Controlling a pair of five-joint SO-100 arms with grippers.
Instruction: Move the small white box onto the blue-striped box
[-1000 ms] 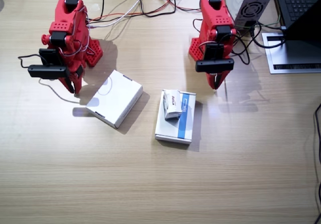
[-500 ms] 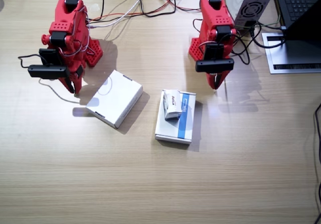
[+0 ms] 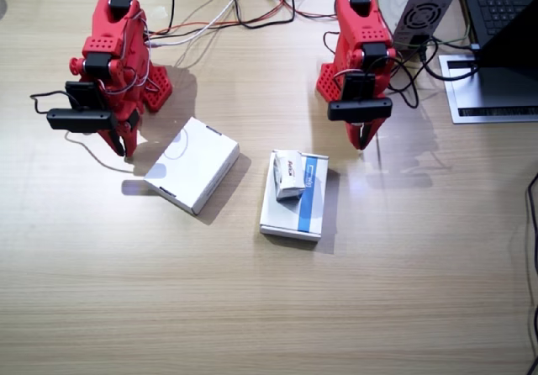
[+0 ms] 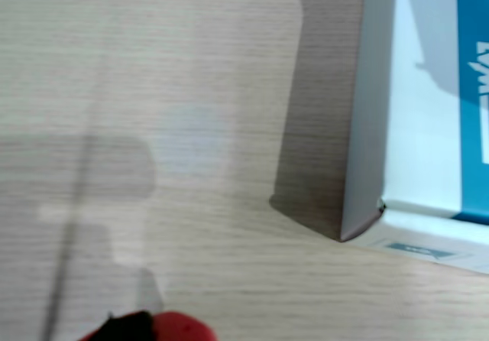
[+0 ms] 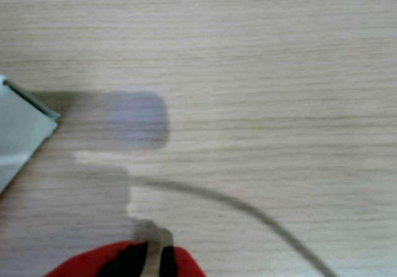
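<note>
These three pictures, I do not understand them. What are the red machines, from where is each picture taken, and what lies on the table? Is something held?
The red machines are two small robot arms with two-finger grippers. The fixed view looks down on the table: the right arm and the left arm. The other two pictures come from cameras on the wrists and show only wood, box corners and red gripper tips.

Near the right gripper lies a plain white box. Near the left gripper lies the blue-striped box, whose corner also shows in a wrist view. The small white box lies on top of it. Behind are cables and a laptop.

Nothing is held; both grippers look shut, apart from the boxes.
</note>
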